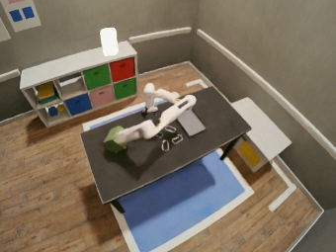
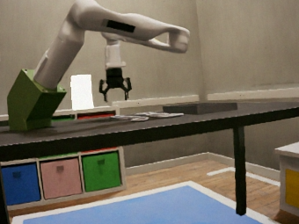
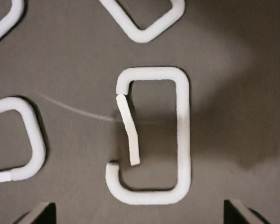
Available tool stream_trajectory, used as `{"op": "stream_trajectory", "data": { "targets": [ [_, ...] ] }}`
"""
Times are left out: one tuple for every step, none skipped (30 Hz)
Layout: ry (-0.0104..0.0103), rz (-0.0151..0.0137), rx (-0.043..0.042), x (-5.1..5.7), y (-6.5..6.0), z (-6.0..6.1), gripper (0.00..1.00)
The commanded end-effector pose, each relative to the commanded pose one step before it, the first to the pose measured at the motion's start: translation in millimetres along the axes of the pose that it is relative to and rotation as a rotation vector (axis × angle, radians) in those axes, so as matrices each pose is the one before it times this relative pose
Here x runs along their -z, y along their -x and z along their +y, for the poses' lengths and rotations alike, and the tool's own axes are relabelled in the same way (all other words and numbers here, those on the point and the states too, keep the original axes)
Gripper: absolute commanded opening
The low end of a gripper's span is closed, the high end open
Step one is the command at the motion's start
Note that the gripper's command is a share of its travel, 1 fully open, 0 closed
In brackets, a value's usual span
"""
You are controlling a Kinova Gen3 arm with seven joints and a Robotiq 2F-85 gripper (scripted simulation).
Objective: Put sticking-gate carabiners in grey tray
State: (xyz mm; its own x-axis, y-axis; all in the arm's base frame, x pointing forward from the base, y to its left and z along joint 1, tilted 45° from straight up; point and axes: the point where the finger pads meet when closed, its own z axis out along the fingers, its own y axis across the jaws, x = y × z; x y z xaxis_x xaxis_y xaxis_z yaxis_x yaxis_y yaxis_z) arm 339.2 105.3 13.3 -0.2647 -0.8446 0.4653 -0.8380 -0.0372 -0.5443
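Note:
In the wrist view a white carabiner point(image 3: 149, 136) lies flat on the dark table straight below me. Its gate point(image 3: 128, 129) hangs swung inward and stands open. Parts of three other white carabiners show at the top point(image 3: 144, 19), the left edge point(image 3: 20, 139) and the top left corner point(image 3: 7, 16). My gripper point(image 2: 115, 89) is open and empty, hovering above the carabiners; its fingertips show at the bottom corners of the wrist view. The carabiners point(image 1: 169, 135) lie beside the grey tray point(image 1: 191, 122) on the table.
The arm's green base point(image 1: 114, 139) stands on the table's left part. A shelf with coloured bins point(image 1: 81, 84) stands by the back wall. A small white side table point(image 1: 260, 126) stands to the right of the table.

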Motion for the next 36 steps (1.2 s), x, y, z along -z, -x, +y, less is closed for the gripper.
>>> {"op": "stream_trajectory", "data": {
  "targets": [
    [0.01271,0.00569,0.0046,-38.33,-1.26,5.36,1.0],
    [0.0,0.0,0.0,0.0,0.0,0.0,1.0],
    [0.0,0.0,0.0,0.0,0.0,0.0,1.0],
    [0.0,0.0,0.0,0.0,0.0,0.0,1.0],
    [0.0,0.0,0.0,0.0,0.0,0.0,1.0],
    [0.0,0.0,0.0,0.0,0.0,0.0,1.0],
    [0.0,0.0,0.0,0.0,0.0,0.0,1.0],
    [0.0,0.0,0.0,0.0,0.0,0.0,1.0],
    [0.0,0.0,0.0,0.0,0.0,0.0,1.0],
    [0.0,0.0,0.0,0.0,0.0,0.0,1.0],
    [0.0,0.0,0.0,0.0,0.0,0.0,1.0],
    [0.0,0.0,0.0,0.0,0.0,0.0,1.0],
    [0.0,0.0,0.0,0.0,0.0,0.0,1.0],
    [0.0,0.0,0.0,0.0,0.0,0.0,1.0],
    [0.00309,-0.00387,0.0023,-22.16,-0.16,-0.81,1.0],
    [0.0,0.0,0.0,0.0,0.0,0.0,1.0],
    [0.0,0.0,0.0,0.0,0.0,0.0,1.0],
    [0.0,0.0,0.0,0.0,0.0,0.0,1.0],
    [0.0,0.0,0.0,0.0,0.0,0.0,1.0],
    [0.0,0.0,0.0,0.0,0.0,0.0,1.0],
    [0.0,0.0,0.0,0.0,0.0,0.0,1.0],
    [0.0,0.0,0.0,0.0,0.0,0.0,1.0],
    [0.0,0.0,0.0,0.0,0.0,0.0,1.0],
    [0.0,0.0,0.0,0.0,0.0,0.0,1.0],
    [0.0,0.0,0.0,0.0,0.0,0.0,1.0],
    [0.0,0.0,0.0,0.0,0.0,0.0,1.0],
    [0.0,0.0,0.0,0.0,0.0,0.0,1.0],
    [0.0,0.0,0.0,0.0,0.0,0.0,1.0],
    [0.0,0.0,0.0,0.0,0.0,0.0,1.0],
    [0.0,0.0,0.0,0.0,0.0,0.0,1.0],
    [0.0,0.0,0.0,0.0,0.0,0.0,1.0],
    [-0.00676,0.00373,-0.00245,-5.47,-0.22,0.78,1.0],
    [0.0,0.0,0.0,0.0,0.0,0.0,1.0],
    [0.0,0.0,0.0,0.0,0.0,0.0,1.0],
    [0.0,0.0,0.0,0.0,0.0,0.0,1.0],
    [0.0,0.0,0.0,0.0,0.0,0.0,1.0]
  ]
}}
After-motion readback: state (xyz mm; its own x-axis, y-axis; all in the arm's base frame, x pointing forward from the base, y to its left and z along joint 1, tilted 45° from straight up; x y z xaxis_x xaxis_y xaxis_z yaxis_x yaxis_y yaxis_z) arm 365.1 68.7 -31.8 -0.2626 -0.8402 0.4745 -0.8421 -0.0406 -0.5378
